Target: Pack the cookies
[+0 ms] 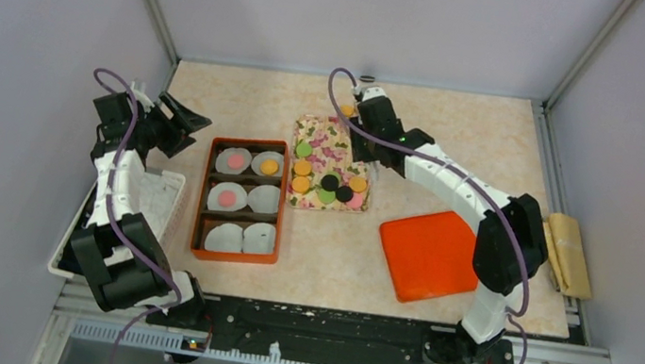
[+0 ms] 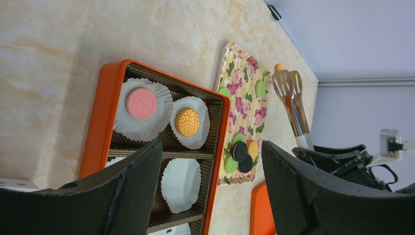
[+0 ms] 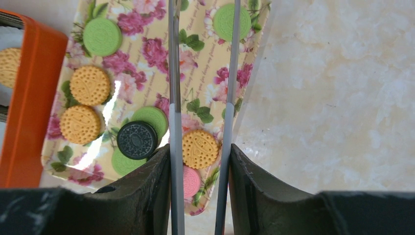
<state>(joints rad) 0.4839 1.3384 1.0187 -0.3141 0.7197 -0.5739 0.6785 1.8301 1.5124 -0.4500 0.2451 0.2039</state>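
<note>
Closest to the right wrist lens, the right gripper [image 3: 199,152] pinches a pair of metal tongs [image 3: 172,58], whose two arms run out over the floral tray [image 3: 142,19]. On that tray lie the loose cookies [image 3: 90,85]: orange, green, two black and one pink, some partly hidden behind the tong arms and the fingers. An orange cookie [image 2: 279,67] shows at the tong tips in the left wrist view; whether it is gripped cannot be told. Just left of the tray stands the orange box [image 1: 202,194], its white paper liners [image 1: 264,198] holding two pink cookies and one orange. The left gripper [image 1: 189,125] hangs beside the box, fingers spread, nothing between them. An orange lid [image 1: 428,254] lies right of the tray, and a white basket [image 1: 156,201] sits under the left arm.
</note>
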